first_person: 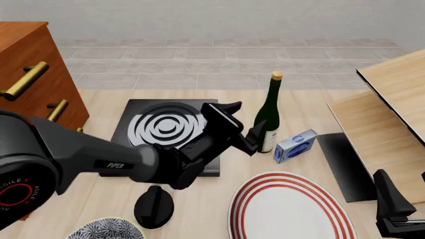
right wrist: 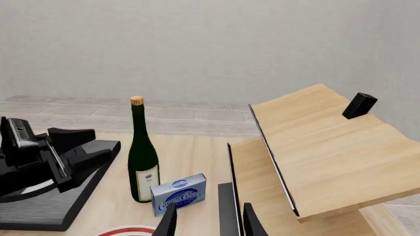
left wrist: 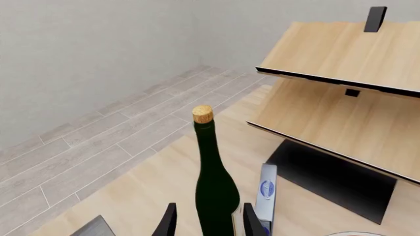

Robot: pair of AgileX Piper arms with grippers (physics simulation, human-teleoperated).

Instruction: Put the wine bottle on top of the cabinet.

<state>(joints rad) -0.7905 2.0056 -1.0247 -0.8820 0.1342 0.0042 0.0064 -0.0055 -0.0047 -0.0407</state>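
The wine bottle (first_person: 268, 115) is standing upright on the table (first_person: 199, 209), a blue box (first_person: 295, 145) just beside it. The left gripper (first_person: 254, 135) is just short of its lower body, jaws spread. The cabinet (first_person: 30, 69) is standing far left. The right gripper (right wrist: 208, 221) is sitting apart, jaws parted.

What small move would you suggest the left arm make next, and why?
Probably move the left end effector forward to the wine bottle. Its fingers sit just short of the bottle's lower body, apparently still open, and the bottle stands upright on the table, not yet lifted toward the cabinet.
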